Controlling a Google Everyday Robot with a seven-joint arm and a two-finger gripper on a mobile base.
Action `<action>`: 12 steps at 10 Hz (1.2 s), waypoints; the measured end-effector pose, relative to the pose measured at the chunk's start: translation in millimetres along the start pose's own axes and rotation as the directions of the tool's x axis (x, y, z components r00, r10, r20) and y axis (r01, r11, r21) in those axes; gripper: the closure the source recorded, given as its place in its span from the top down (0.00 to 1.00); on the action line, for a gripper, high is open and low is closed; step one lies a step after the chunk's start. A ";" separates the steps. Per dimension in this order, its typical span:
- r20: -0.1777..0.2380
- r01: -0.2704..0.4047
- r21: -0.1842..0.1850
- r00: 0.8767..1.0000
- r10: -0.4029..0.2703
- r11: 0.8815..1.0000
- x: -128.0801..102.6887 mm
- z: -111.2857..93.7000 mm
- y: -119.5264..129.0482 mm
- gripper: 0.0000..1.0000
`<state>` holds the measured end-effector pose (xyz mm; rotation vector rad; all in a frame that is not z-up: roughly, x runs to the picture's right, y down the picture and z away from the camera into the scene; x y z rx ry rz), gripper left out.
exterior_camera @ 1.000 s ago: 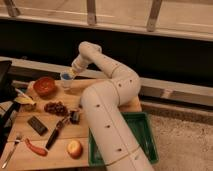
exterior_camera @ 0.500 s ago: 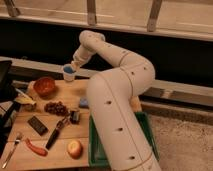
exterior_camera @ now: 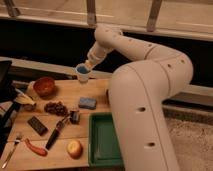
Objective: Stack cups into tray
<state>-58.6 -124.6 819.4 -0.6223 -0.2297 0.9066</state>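
Wooden table (exterior_camera: 95,92) against a dark wall, metal rail posts above. White and blue cup (exterior_camera: 82,72) is held above the table's far edge, upright, opening facing up. Gripper (exterior_camera: 88,65) sits at the cup's upper right rim; fingers closed on the cup. White arm (exterior_camera: 150,80) curves from lower right up and over to it. Green tray (exterior_camera: 104,140) lies on the table's near right part, partly hidden by the arm. Blue sponge (exterior_camera: 87,103) just behind the tray. Red-orange bowl (exterior_camera: 44,86) at left, grapes (exterior_camera: 56,108) near it, apple (exterior_camera: 74,148) beside the tray's left rim.
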 end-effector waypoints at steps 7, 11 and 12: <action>-0.047 -0.259 0.078 0.964 0.263 0.963 136.2 -64.6 14.0 0.02; -0.045 -0.257 0.075 0.964 0.261 0.963 135.9 -64.2 17.0 0.02; -0.049 -0.246 0.069 0.967 0.250 0.967 135.3 -63.1 17.4 0.02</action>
